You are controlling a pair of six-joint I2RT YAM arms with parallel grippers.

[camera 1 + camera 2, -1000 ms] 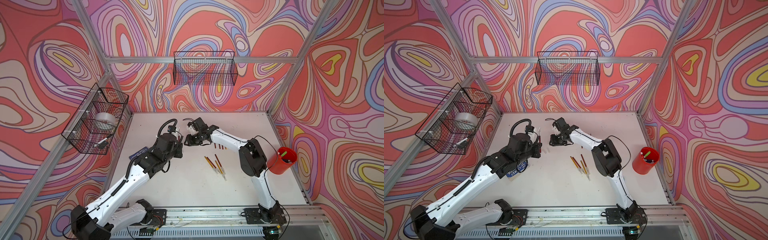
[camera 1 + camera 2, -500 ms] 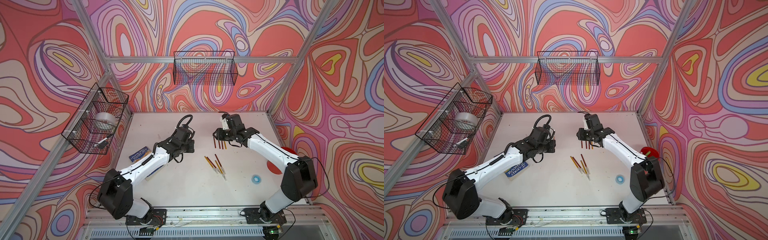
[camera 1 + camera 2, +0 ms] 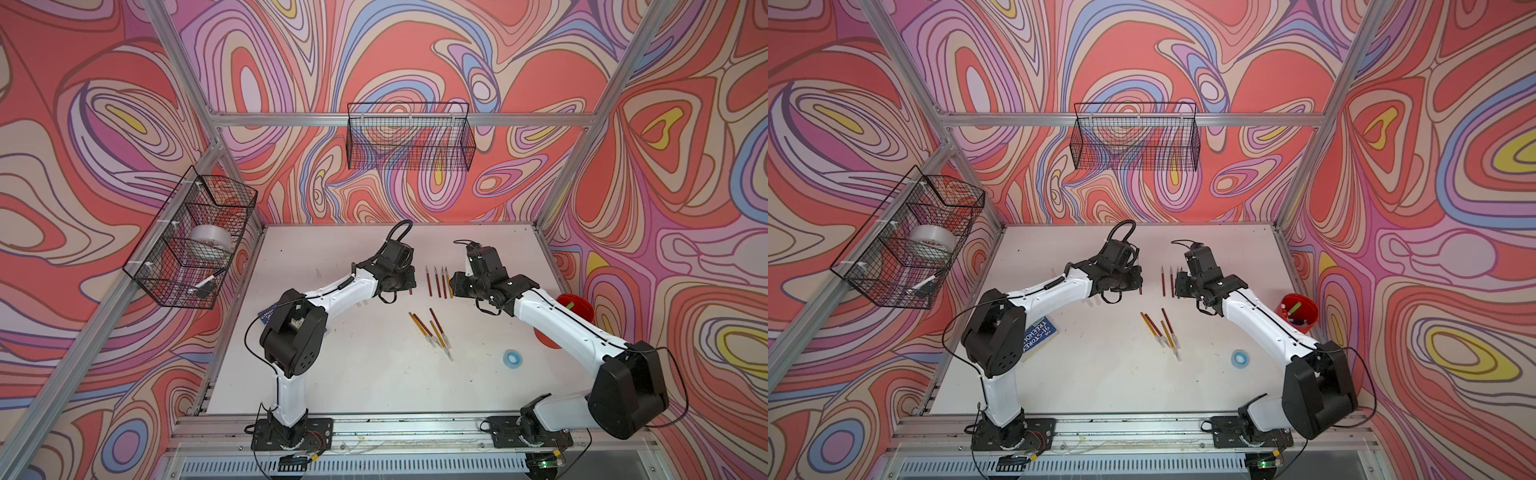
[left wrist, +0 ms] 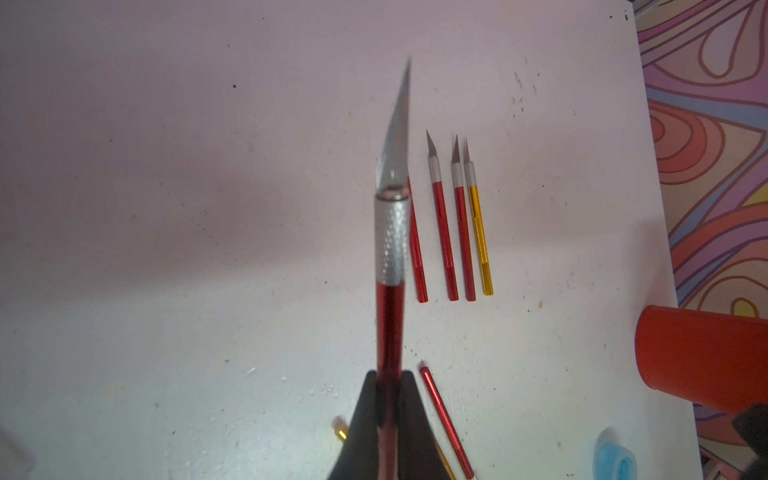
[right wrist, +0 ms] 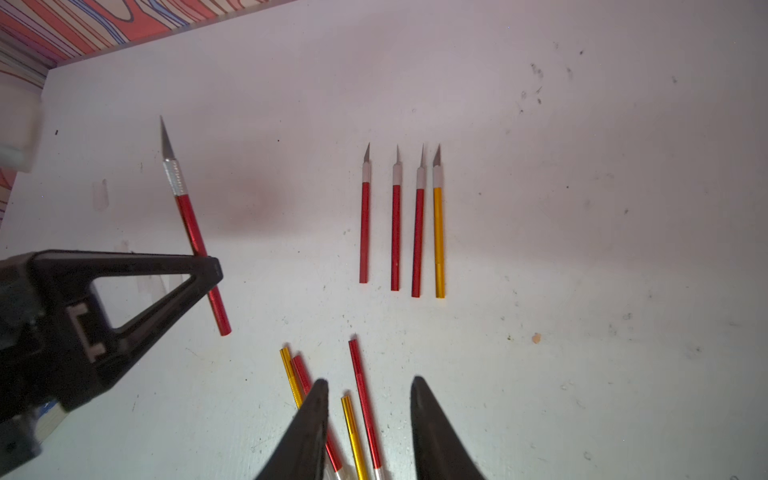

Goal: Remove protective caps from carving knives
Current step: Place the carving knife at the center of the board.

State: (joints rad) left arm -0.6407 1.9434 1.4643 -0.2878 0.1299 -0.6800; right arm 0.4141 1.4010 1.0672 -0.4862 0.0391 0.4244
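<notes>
My left gripper (image 4: pixel 388 399) is shut on the dark red handle of a carving knife (image 4: pixel 388 291) whose grey blade is bare; the same knife (image 5: pixel 187 216) hangs above the table. It hovers just left of a row of uncapped carving knives (image 3: pixel 438 282), three red and one yellow (image 5: pixel 397 220). My right gripper (image 5: pixel 369 384) is open and empty, just right of that row (image 3: pixel 1169 282). Nearer the front lie several carving knives (image 3: pixel 432 332) with whitish protective caps (image 3: pixel 446 353) on their tips. Several loose translucent caps lie on the table.
A red cup (image 3: pixel 1298 311) holding pens stands at the table's right edge. A blue tape ring (image 3: pixel 512 357) lies front right, and a blue booklet (image 3: pixel 1040 336) beside the left arm. Wire baskets hang on the back wall (image 3: pixel 409 141) and the left wall (image 3: pixel 195 241).
The two grippers, close together a second ago, have drawn apart. My left gripper has carried the red knife rightward toward the row; the right gripper has swung to the row's right side.
</notes>
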